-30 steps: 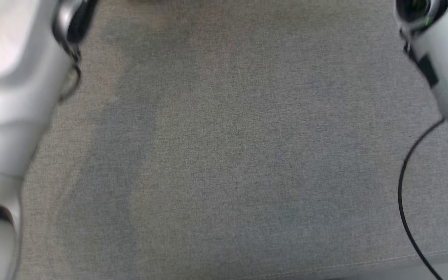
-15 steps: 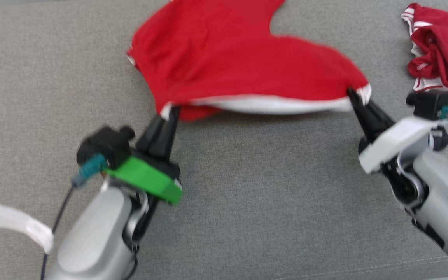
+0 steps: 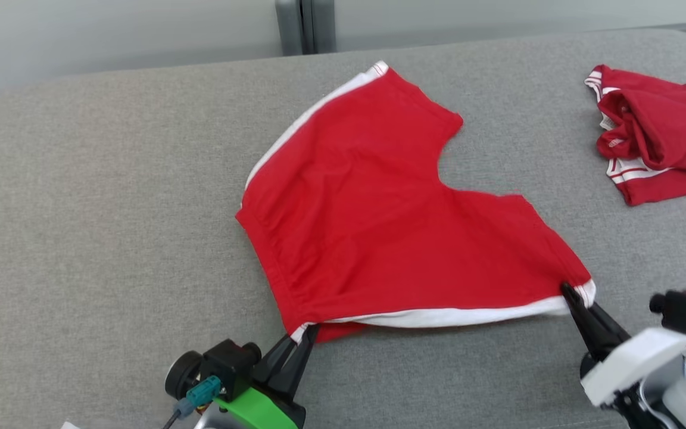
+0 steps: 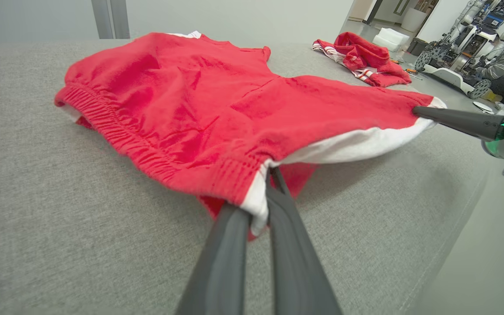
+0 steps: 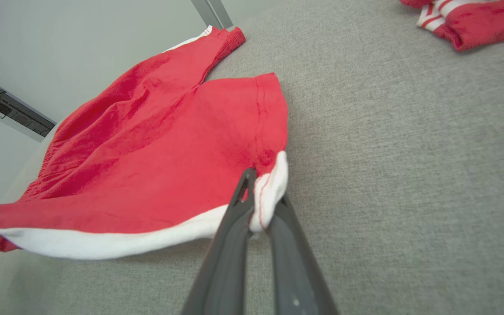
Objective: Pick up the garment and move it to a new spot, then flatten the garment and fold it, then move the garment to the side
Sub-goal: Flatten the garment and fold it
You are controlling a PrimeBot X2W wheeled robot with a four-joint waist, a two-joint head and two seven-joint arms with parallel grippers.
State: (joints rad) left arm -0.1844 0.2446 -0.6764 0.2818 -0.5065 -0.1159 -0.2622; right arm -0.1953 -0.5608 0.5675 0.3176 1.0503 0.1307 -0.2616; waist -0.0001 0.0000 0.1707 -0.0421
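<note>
Pulling evenly on both corners and lowering them together should, I judge, flatten the red garment (image 3: 379,226), which lies mid-frame on the grey padded surface (image 3: 111,208). The left end effector (image 3: 302,336), bottom centre-left, and the right end effector (image 3: 570,295), lower right, each pinch a corner, fingers angled low and the near edge lifted.

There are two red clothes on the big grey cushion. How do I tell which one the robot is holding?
Look at the wide grey fabric surface: near its middle lie spread-out red shorts with white trim. The left gripper and right gripper each pinch a near corner, while the crumpled red striped garment sits alone at the right.
</note>
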